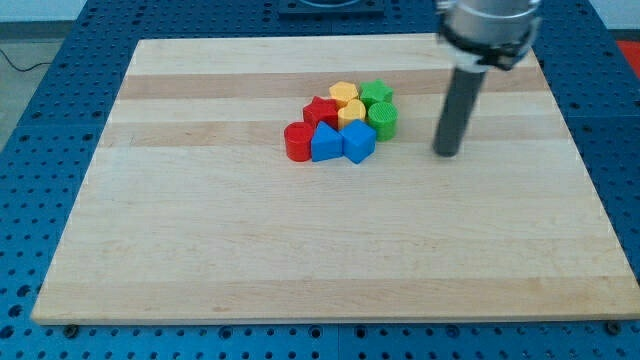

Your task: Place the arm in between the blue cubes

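My tip (447, 153) sits on the tabletop (200, 250), right of the cluster; the tool is a bare rod, grasping nothing. Blue cube (358, 142) touches blue triangular block (325, 143). Risk: wedging in scatters the neighbouring blocks.

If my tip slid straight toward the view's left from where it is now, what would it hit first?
Most likely the blue cube, at the near right edge of the cluster. My tip sits to the view's right of the blocks with bare board between. The green cylinder lies slightly farther up the view, so the tip probably passes below it, though depth is uncertain.
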You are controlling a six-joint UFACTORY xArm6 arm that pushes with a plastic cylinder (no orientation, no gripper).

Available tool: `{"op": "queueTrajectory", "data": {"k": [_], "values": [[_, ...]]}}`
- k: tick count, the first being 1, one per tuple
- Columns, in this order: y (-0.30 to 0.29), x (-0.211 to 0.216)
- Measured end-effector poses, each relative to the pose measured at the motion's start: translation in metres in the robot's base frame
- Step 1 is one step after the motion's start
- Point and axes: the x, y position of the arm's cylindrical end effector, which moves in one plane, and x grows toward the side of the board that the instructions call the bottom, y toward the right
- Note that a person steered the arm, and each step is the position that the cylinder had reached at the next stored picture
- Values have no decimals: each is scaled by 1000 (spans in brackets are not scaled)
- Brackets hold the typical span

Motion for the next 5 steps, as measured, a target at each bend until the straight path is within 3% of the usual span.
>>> {"op": "queueTrajectory", "data": {"k": [2, 3, 5], "values": [[-138, 11], [-167, 11], [-149, 11]]}}
